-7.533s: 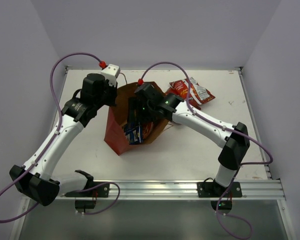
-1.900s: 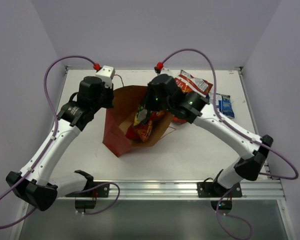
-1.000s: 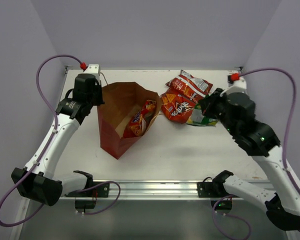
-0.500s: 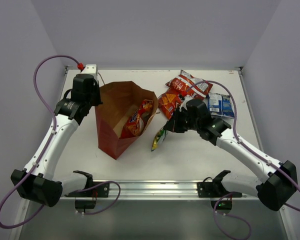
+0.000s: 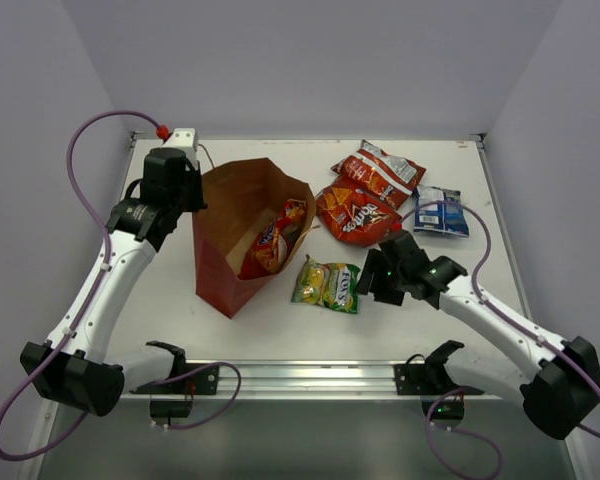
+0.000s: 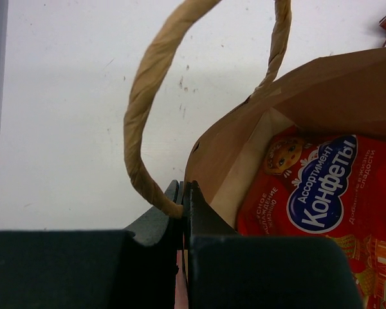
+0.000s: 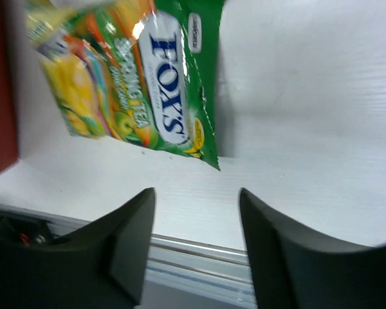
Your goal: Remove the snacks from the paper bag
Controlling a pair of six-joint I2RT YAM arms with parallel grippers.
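The left jaws clamp tight; right jaws gape.

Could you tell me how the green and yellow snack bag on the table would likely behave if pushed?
The green and yellow snack bag looks thin and crinkled, so it would probably buckle rather than move stiffly. Its glossy foil on the smooth white table suggests it may slide easily. Lying flat, it seems unlikely to roll or tip.
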